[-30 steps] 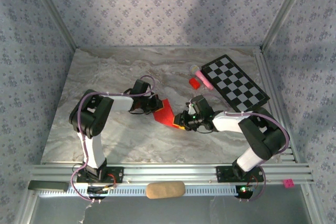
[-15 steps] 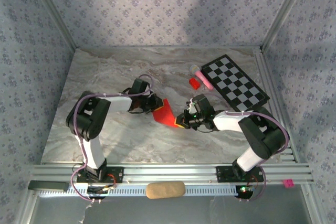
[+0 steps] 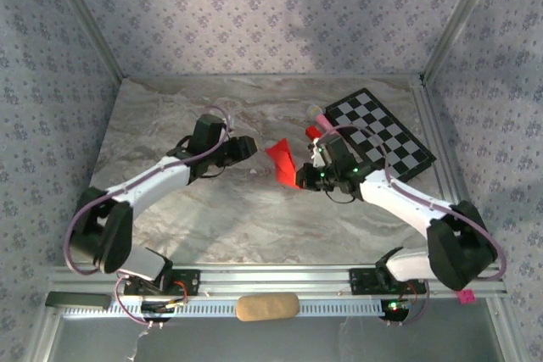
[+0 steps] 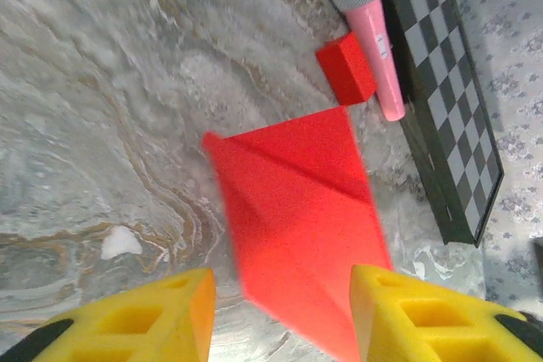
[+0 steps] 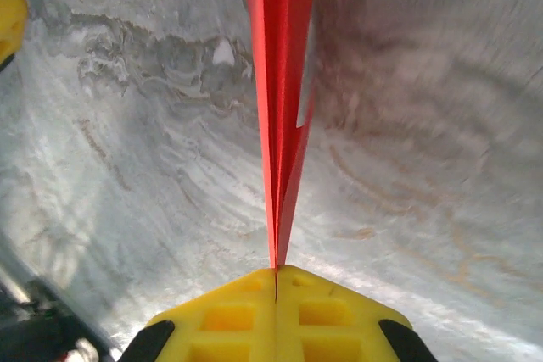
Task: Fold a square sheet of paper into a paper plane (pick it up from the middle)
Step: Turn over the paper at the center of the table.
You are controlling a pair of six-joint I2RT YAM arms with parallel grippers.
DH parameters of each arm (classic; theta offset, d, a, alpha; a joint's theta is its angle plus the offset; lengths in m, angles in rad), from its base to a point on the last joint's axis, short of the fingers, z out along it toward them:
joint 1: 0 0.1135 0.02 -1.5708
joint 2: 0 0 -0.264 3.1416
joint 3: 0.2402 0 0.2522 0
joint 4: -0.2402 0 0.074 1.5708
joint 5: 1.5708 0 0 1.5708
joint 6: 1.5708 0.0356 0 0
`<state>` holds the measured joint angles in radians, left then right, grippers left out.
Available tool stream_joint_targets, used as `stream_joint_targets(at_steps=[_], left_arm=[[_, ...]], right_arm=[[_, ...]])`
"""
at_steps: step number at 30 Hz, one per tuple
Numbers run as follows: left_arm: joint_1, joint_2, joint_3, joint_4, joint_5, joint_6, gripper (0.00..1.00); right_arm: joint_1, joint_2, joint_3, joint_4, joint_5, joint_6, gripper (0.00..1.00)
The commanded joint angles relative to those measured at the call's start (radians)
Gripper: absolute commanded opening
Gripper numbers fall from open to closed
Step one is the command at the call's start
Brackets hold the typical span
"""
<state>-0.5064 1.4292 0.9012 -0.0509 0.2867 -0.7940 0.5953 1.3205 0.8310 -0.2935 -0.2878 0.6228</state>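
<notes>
The bright red sheet of paper (image 3: pixel 282 161) is folded into a pointed, creased dart shape and hangs above the marble table, edge-on in the right wrist view (image 5: pixel 280 82). My right gripper (image 3: pixel 305 178) is shut on its lower end, the yellow pads (image 5: pixel 277 273) pressed together on the folded layers. My left gripper (image 3: pixel 247 147) stands open to the left of the paper, apart from it. In the left wrist view the paper (image 4: pixel 297 201) lies ahead of and between the spread yellow fingertips (image 4: pixel 191 307), not touched by them.
A small red block (image 3: pixel 315 132) (image 4: pixel 346 68) and a pink microphone (image 3: pixel 327 127) (image 4: pixel 373 31) lie just behind the paper. A checkerboard (image 3: pixel 377 133) (image 4: pixel 450 99) lies at the far right. The cage's walls and rails bound the marble table (image 3: pixel 170 209).
The left gripper opened, let go of the paper and drew back to the left. The right gripper closed on the paper, lifted it off the table and carried it farther back.
</notes>
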Motion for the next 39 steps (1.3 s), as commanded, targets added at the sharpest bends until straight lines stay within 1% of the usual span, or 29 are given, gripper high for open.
stream_joint_targets(at_steps=[1, 3, 5, 8, 11, 14, 19, 29, 36, 39], left_arm=[[0.001, -0.073, -0.038, -0.068, -0.109, 0.037, 0.48], [0.007, -0.114, -0.054, -0.08, -0.138, 0.034, 0.5], [0.018, -0.155, -0.073, -0.09, -0.165, 0.035, 0.51], [0.036, -0.203, -0.097, -0.101, -0.187, 0.033, 0.53], [0.058, -0.234, -0.108, -0.117, -0.192, 0.033, 0.54], [0.075, -0.255, -0.112, -0.142, -0.193, 0.033, 0.54], [0.094, -0.283, -0.122, -0.161, -0.198, 0.03, 0.55], [0.129, -0.299, -0.131, -0.175, -0.201, 0.031, 0.55], [0.155, -0.305, -0.133, -0.182, -0.201, 0.033, 0.56], [0.167, -0.309, -0.137, -0.189, -0.199, 0.031, 0.56]], right_arm=[[0.036, -0.026, 0.099, -0.245, 0.23, -0.153, 0.02], [0.067, -0.024, 0.154, -0.302, 0.34, -0.188, 0.02], [0.112, -0.011, 0.203, -0.381, 0.463, -0.227, 0.02], [0.168, 0.024, 0.265, -0.47, 0.616, -0.253, 0.02], [0.211, 0.057, 0.308, -0.516, 0.709, -0.264, 0.02], [0.249, 0.083, 0.335, -0.537, 0.768, -0.279, 0.02], [0.297, 0.133, 0.392, -0.596, 0.848, -0.289, 0.02], [0.352, 0.199, 0.416, -0.666, 0.936, -0.285, 0.02], [0.422, 0.33, 0.463, -0.737, 0.962, -0.282, 0.02], [0.458, 0.387, 0.486, -0.739, 0.919, -0.303, 0.03]])
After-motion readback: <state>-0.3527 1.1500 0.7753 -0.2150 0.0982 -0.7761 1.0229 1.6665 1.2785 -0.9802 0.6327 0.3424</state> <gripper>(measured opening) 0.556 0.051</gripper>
